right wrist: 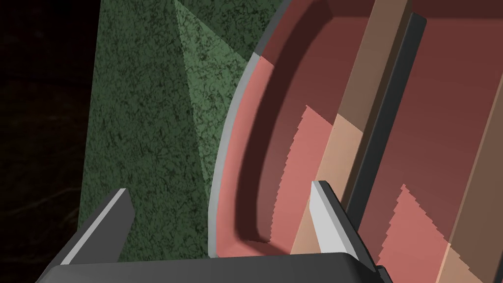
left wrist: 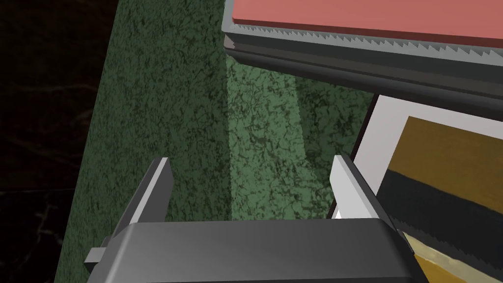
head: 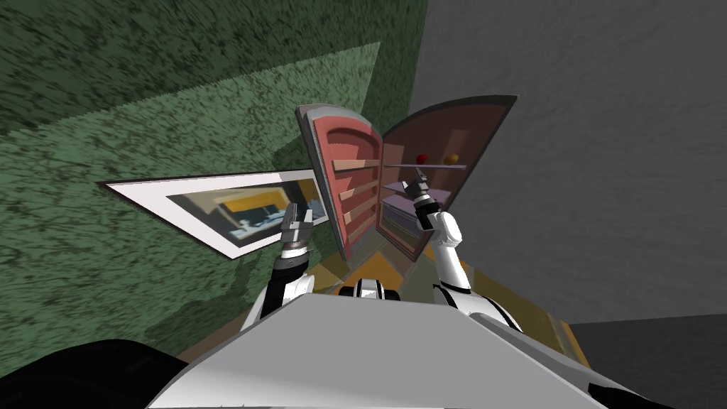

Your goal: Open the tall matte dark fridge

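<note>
Fridge door (head: 348, 184) stands wide open with the shelves (head: 422, 190) exposed, so opening looks done; left end effector (head: 299, 217) and right end effector (head: 419, 177) both released, gripping nothing.

My left end effector (left wrist: 250, 164) is holding its fingers apart before a green wall (left wrist: 186, 108). The fridge door (left wrist: 363, 54), dark-rimmed and pink-lined, is crossing the upper right; a framed picture (left wrist: 442, 167) is showing lower right.

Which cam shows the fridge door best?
Head view: the whole door stands open, its pink inner side facing the camera. Left wrist view shows its grey edge close up; right wrist view, a close part of the pink inside.
</note>
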`<state>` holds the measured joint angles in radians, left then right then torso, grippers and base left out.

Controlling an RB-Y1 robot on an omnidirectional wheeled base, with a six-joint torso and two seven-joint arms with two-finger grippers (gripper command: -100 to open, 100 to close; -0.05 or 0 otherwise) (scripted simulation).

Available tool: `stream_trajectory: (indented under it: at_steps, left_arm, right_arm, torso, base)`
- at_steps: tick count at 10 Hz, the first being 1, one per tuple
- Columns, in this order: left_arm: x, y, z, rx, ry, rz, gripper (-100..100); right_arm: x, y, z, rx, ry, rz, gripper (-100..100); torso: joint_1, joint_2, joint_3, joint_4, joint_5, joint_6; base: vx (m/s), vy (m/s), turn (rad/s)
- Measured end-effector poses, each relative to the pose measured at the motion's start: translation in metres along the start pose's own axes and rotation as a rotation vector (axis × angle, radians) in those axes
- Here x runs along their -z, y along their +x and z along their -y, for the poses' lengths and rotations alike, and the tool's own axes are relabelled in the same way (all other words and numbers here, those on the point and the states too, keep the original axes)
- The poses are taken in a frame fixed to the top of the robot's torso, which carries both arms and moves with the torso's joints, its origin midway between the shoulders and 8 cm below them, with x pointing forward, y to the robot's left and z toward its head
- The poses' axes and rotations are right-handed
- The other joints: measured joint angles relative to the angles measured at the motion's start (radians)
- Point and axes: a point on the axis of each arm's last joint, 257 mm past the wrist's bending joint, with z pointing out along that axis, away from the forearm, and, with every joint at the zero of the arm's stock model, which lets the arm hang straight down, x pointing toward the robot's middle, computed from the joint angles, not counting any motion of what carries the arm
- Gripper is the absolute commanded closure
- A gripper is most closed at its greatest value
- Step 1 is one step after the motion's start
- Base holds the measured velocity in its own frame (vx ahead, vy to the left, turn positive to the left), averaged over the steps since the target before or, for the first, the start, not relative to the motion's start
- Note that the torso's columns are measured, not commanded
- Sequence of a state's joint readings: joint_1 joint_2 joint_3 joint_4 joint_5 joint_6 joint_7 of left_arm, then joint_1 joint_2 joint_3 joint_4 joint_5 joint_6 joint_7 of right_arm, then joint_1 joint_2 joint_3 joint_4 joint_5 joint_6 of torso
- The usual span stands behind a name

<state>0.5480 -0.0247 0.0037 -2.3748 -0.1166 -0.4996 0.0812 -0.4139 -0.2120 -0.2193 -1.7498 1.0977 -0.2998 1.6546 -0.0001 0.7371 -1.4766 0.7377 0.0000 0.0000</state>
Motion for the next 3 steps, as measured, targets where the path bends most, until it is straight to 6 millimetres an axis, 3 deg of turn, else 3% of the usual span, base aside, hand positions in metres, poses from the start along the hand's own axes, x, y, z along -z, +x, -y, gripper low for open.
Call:
stream_trajectory:
  at_steps: [3]
  left_arm:
    - [0.0000, 0.0000, 0.0000, 0.000, 0.000, 0.000, 0]
  right_arm:
    - [0.0000, 0.0000, 0.0000, 0.000, 0.000, 0.000, 0]
  torso:
    - [0.000, 0.001, 0.001, 0.000, 0.000, 0.000]
  base:
    - [0.000, 0.000, 0.000]
